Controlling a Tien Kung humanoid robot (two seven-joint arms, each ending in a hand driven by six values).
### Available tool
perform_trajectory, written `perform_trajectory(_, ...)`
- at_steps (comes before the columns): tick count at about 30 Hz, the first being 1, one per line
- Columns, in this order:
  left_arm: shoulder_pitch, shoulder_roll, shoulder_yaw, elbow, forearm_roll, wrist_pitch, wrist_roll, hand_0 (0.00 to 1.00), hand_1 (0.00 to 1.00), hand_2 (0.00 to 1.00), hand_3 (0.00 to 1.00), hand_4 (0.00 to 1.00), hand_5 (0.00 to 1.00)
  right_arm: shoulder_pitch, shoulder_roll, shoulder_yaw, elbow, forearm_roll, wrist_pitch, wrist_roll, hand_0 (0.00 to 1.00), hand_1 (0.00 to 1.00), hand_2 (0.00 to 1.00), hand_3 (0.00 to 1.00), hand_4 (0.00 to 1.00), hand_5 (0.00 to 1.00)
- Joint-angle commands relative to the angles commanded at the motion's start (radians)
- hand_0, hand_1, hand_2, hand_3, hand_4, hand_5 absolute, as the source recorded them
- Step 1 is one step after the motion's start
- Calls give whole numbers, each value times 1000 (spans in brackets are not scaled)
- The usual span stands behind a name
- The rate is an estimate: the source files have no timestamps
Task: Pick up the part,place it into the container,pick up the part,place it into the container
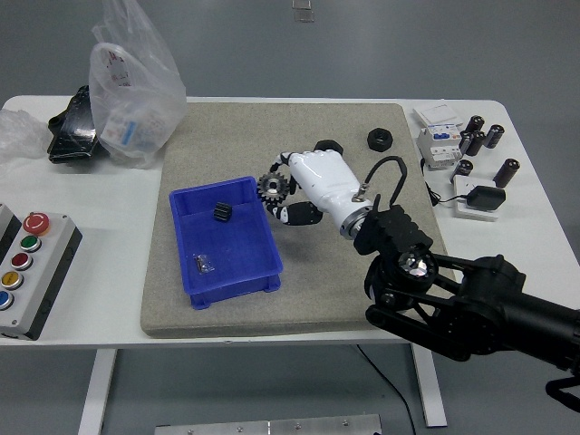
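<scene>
right hand point(319, 184): glossy white shell | black arm, looped black cable
</scene>
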Motion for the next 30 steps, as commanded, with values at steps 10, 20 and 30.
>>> perform_trajectory(10, 0, 1, 0, 0, 3, 1, 4, 618, 638, 604, 624, 716, 252, 41, 61, -77, -31, -18, 92, 3, 522, 649, 760, 724, 534, 226)
perform_trajectory(20, -2, 0, 2, 0, 2, 0, 2, 618, 638, 603, 623, 716, 252, 33, 64, -86, -34, -17, 117, 3, 534, 667, 837, 854, 630, 229)
perform_trajectory(30, -2, 0, 0, 0, 4, -1, 1, 618, 638, 603, 622, 716, 252, 5, 50, -13, -21, 12, 95, 17, 531, 666, 845, 884, 665, 236)
